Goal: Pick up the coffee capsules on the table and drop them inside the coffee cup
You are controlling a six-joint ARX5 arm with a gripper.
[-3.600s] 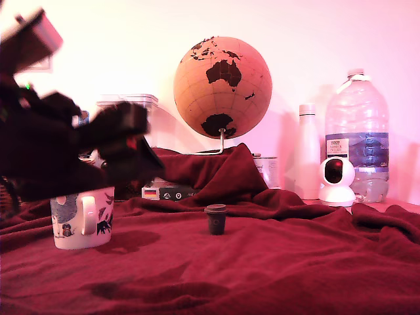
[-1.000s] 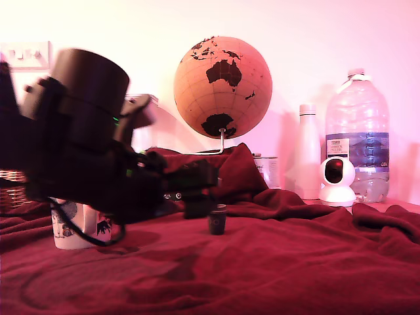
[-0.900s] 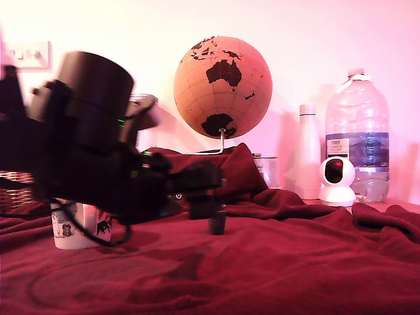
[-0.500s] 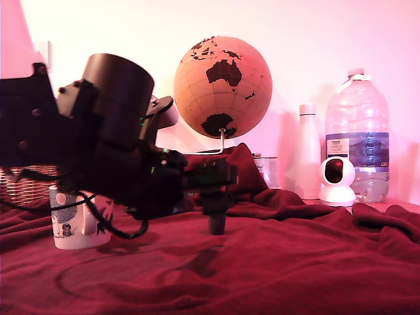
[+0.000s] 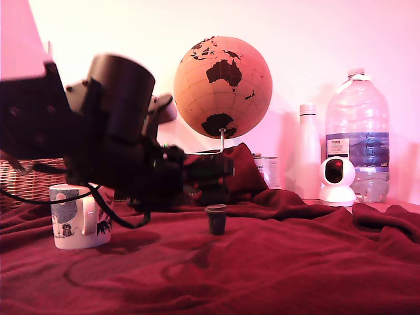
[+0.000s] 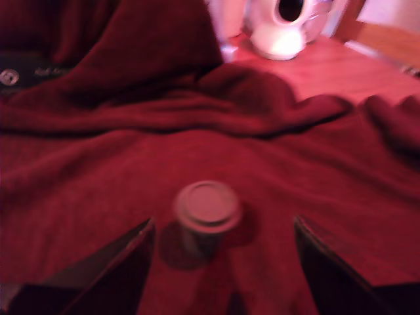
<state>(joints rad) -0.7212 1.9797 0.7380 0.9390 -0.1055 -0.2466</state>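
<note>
The coffee capsule [image 5: 216, 218] is small and dark and stands upright on the maroon cloth of the table [image 5: 295, 262], near the middle of the exterior view. My gripper [image 5: 216, 172] hangs just above and in front of it. The wrist view shows the capsule [image 6: 207, 211] with its flat lid up, between the two dark fingers [image 6: 111, 269] and touching neither. The gripper [image 6: 223, 223] is open with nothing in it. The coffee cup [image 5: 82, 215], white with printed figures, stands at the exterior view's left, partly behind the arm.
A cork globe [image 5: 222, 86] and a raised fold of cloth [image 5: 236, 170] stand behind the capsule. A white bottle [image 5: 307, 152], a large water bottle [image 5: 357, 134] and a small white camera [image 5: 337, 180] line the back right. A wicker basket [image 5: 26, 180] is at the back left.
The arm swung from above the cup rightward to the capsule and dipped over it. Since half a second ago the gripper has lifted slightly; the capsule stays on the cloth.
</note>
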